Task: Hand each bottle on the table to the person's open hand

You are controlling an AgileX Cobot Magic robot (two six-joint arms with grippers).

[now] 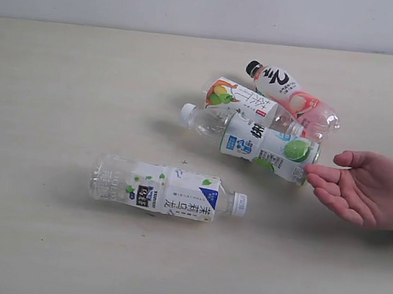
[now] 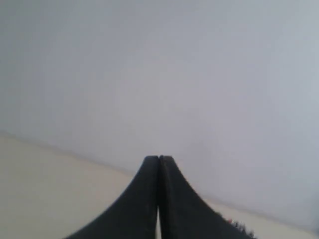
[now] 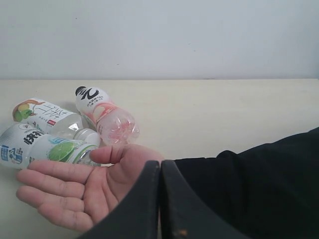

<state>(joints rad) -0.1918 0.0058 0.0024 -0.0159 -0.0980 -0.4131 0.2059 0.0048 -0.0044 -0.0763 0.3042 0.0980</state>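
Exterior above table (image 1: 39, 242), wrists low, facing wall (image 2: 199, 74)

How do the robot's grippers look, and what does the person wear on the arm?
Both the left gripper and the right gripper have two smooth black fingers, broad at the base and narrowing to blunt tips. No cables show. The person's sleeve is black.

- Bottles (image 1: 169, 190): clear glossy plastic, ribbed in places, with smooth white printed labels.
- Table (image 1: 43, 98): pale beige, matt, with faint wood grain.
- Left gripper (image 2: 158, 158) and right gripper (image 3: 160, 162): black, matt, smooth-looking.
- Sleeve (image 3: 259, 189) at the person's wrist: dark matt cloth.
- Wall (image 1: 201, 2): plain, matt, pale grey.
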